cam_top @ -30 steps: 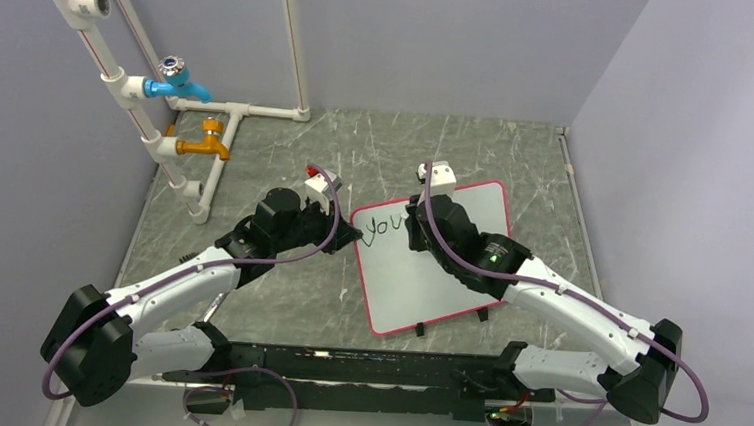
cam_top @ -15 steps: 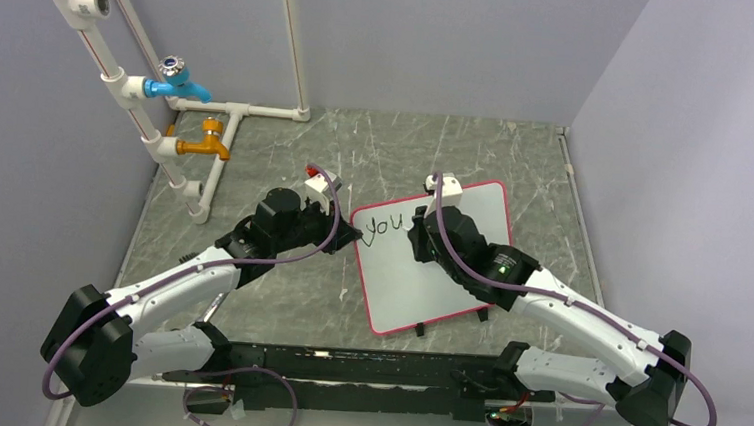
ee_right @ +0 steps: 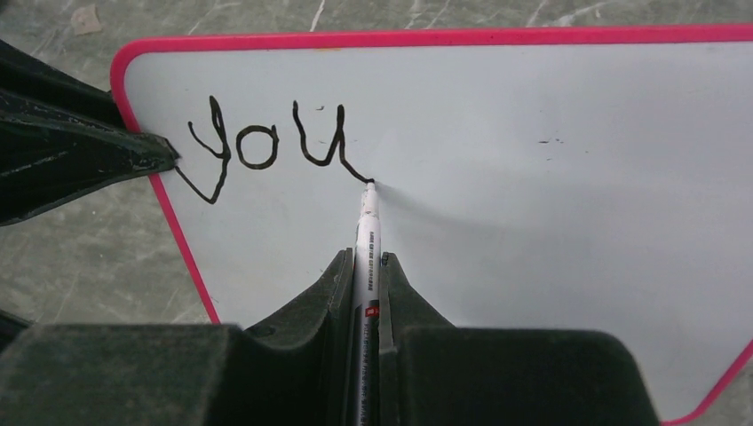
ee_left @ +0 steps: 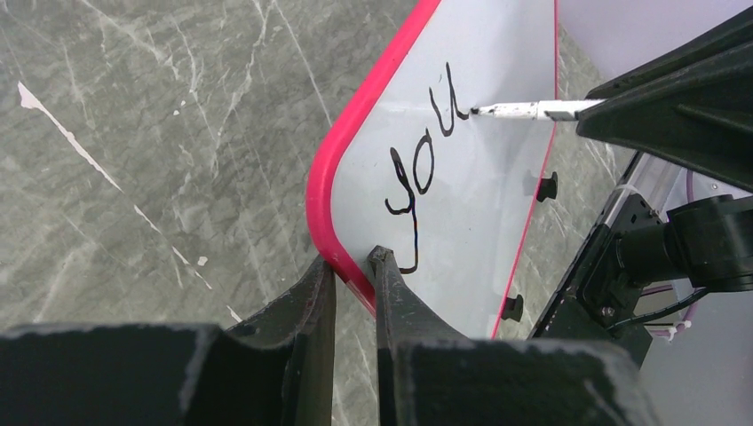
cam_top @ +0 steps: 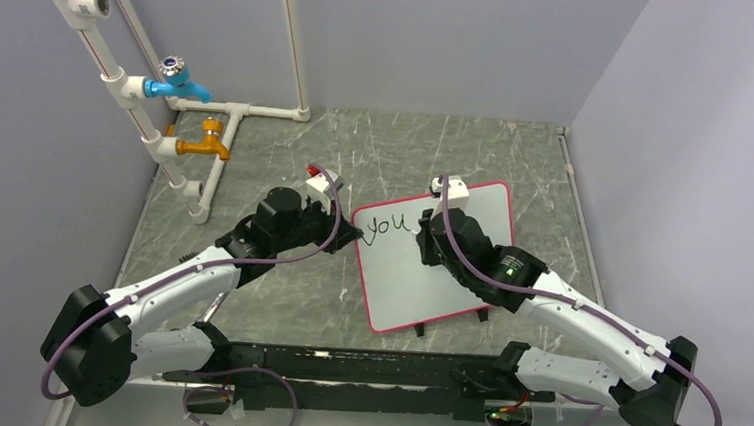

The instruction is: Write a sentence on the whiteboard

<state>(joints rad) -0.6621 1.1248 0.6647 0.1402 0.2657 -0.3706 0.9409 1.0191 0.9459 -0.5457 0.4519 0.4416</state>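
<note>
Marble tabletop [cam_top: 378,143]: left fingers [ee_left: 391,293] pinch whiteboard [ee_left: 479,204] rim, right fingers [ee_right: 328,293] clamp marker [ee_right: 367,231] touching whiteboard.

Top view looks down from behind — both close wrist views share the whiteboard [cam_top: 403,280].

The whiteboard [cam_top: 404,275] stands propped at a slant just right of centre in the top view, turned slightly counter-clockwise. It is a rectangular board with a glossy white face, a thin red-pink rim and rounded corners. Two small black feet project from its lower edge. The word "you" is handwritten in black at the face's upper-left corner.
</note>
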